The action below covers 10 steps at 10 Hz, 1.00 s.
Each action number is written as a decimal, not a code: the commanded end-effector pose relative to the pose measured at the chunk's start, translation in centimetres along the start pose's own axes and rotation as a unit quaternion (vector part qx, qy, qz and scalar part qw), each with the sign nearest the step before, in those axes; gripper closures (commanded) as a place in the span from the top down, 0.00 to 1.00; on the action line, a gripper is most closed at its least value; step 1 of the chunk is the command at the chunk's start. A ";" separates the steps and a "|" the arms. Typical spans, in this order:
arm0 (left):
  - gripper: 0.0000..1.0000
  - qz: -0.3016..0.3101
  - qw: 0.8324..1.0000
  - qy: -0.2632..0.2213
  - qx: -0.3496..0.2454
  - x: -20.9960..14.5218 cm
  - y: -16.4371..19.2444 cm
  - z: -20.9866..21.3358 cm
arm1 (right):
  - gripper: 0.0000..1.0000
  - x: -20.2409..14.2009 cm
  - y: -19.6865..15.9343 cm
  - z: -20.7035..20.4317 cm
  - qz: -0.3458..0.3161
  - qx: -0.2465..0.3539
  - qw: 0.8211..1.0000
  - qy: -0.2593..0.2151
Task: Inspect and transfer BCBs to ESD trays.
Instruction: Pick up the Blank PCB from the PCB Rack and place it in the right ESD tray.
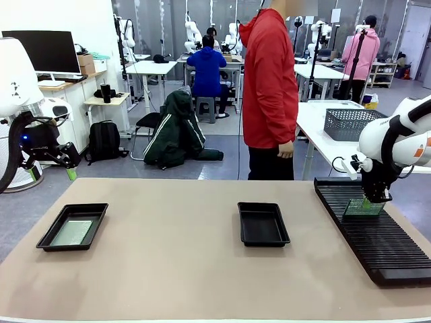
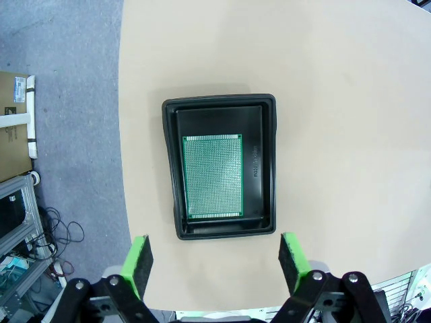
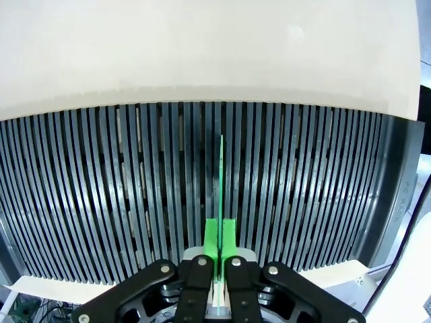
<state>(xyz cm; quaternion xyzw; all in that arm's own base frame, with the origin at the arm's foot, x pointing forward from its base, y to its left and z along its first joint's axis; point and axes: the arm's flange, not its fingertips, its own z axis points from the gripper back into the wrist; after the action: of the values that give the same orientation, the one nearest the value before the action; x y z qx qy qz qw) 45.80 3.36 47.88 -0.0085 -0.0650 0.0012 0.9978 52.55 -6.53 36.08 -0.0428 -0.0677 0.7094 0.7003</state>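
Pinching a board [image 3: 221, 161] edge-on, the right gripper [image 3: 220, 234] was clamped shut at the rack [image 1: 384, 249], 3 o'clock. Risk imo: it could snag a slot rib and twist loose. The left gripper [image 2: 215, 259] hung open, empty, over the 9 o'clock tray [image 2: 266, 168] with a second board [image 2: 213, 176]. The middle tray [image 1: 262, 224] sat empty; the person [image 1: 269, 87] at 12 stood clear.

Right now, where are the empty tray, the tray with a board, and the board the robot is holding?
empty tray [image 1: 263, 225], front view, its bare floor.
tray with a board [image 2: 258, 161], left wrist view, bare part of its floor.
held board [image 1: 363, 208], front view, its flat face.
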 end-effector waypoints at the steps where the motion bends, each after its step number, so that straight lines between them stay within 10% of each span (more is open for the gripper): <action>1: 1.00 0.001 1.000 -0.004 -0.003 -0.1 0.0 -0.1 | 0.00 -0.1 0.0 0.0 -0.001 0.000 1.000 0.000; 4: 1.00 0.001 1.000 -0.004 -0.003 -0.1 0.0 -0.1 | 0.02 0.0 0.0 0.0 0.000 0.000 1.000 0.000; 10: 1.00 0.001 1.000 -0.004 -0.003 -0.1 0.0 -0.1 | 0.02 -0.6 0.8 18.4 -0.051 -0.017 0.998 0.024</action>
<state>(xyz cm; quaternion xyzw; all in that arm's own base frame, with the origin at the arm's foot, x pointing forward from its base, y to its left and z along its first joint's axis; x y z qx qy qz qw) 45.81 3.36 47.87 -0.0085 -0.0649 0.0012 0.9979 48.53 -7.66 52.04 -0.0728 -0.0802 0.6815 0.7237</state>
